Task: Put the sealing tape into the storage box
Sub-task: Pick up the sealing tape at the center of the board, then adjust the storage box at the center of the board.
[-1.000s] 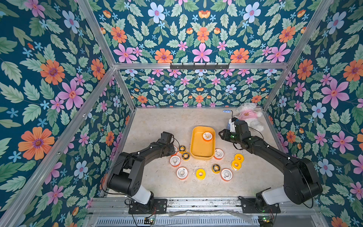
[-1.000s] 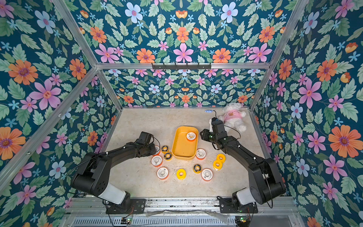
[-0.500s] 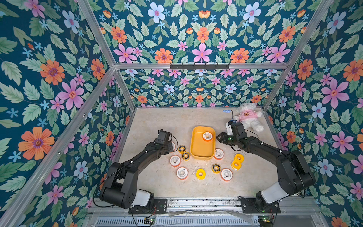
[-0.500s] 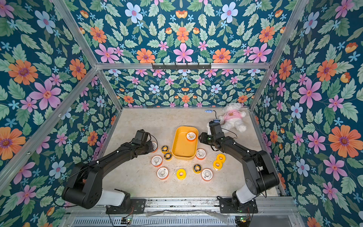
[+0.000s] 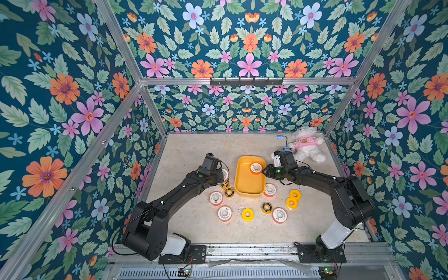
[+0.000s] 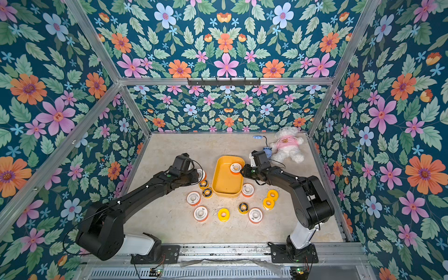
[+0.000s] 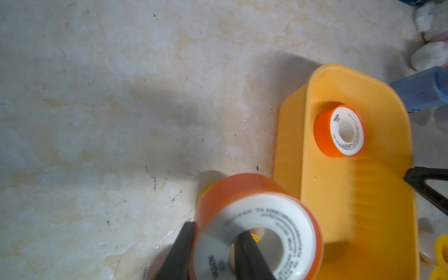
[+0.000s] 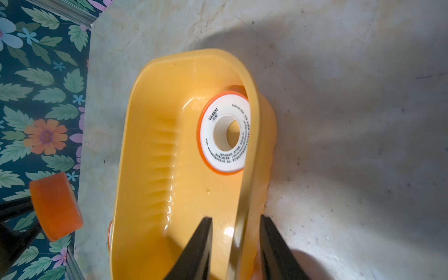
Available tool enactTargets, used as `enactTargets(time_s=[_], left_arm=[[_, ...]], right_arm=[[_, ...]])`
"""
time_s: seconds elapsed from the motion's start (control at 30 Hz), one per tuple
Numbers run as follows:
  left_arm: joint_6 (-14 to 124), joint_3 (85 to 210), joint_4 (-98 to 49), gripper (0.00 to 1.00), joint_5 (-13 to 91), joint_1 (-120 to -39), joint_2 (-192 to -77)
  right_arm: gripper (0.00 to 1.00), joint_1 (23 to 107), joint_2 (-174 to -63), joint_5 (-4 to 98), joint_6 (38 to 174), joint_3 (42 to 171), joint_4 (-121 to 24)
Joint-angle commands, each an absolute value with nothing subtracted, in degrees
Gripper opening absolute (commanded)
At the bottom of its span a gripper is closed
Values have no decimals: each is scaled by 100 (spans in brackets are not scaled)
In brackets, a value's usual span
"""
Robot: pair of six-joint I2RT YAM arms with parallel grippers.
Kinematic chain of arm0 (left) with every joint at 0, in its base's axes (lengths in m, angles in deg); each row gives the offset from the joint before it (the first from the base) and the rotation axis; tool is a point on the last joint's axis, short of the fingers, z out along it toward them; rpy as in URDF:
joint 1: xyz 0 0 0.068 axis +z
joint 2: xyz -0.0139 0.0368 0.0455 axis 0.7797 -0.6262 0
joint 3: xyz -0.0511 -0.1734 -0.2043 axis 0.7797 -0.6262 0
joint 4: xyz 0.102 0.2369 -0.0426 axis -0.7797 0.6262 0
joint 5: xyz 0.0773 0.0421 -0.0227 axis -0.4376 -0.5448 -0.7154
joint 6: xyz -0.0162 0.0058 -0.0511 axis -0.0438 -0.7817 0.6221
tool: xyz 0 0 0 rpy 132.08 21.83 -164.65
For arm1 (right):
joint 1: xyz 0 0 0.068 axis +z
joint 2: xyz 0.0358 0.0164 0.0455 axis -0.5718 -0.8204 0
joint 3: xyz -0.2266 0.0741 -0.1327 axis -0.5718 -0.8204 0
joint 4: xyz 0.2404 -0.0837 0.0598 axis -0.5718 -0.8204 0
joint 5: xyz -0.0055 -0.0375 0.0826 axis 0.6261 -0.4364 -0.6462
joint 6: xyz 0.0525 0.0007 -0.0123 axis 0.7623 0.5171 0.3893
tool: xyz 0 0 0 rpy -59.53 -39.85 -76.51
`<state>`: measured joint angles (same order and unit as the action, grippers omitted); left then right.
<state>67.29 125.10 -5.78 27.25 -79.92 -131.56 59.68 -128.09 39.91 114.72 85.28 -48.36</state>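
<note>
The storage box (image 5: 248, 185) (image 6: 226, 183) is a shallow yellow tray at mid-table, with one white-faced, orange-rimmed sealing tape roll (image 5: 256, 167) (image 8: 225, 135) lying in its far right corner. My left gripper (image 7: 217, 232) (image 5: 221, 174) is shut on another such roll (image 7: 257, 218) just left of the box, with one finger through the hole and one outside. My right gripper (image 8: 235, 219) (image 5: 264, 171) straddles the box's right wall (image 8: 244, 194) and is still open around it. Several loose rolls lie on the table: white-and-orange (image 5: 216, 198), plain yellow (image 5: 247, 214), black-and-yellow (image 5: 266, 207).
A white plush bear (image 5: 306, 146) in a pink shirt lies at the back right, with a blue gadget (image 5: 281, 137) and its cable beside it. Flowered walls close in the table on three sides. More rolls sit right of the box (image 5: 269, 189) (image 5: 295, 194).
My left gripper closed on a white-and-orange roll and now holds it beside the box. My right gripper moved left and down onto the box's right wall, and its jaws narrowed.
</note>
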Motion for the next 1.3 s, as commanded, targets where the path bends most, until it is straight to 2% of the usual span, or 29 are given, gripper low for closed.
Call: enactTargets(time_s=[0.0,0.47,0.83,1.27], left_arm=[[6724,12652,-541,28,2835,-8122,-13256],[6614,13454,-630,28,3009,-8902,-14061],[6491,14107,-453,29,2902,-9293,-15042],[6421,14617,-248,31,2834,-9387,-15826]], right_arm=[[35,5995,-12862,3930,11541,8606,-4687],[27,6048,-13147,3801,11562,8894,-4640],[30,6061,-13212,3771,11546,8975,-4634],[31,6058,-13229,3721,11553,8953,-4612]])
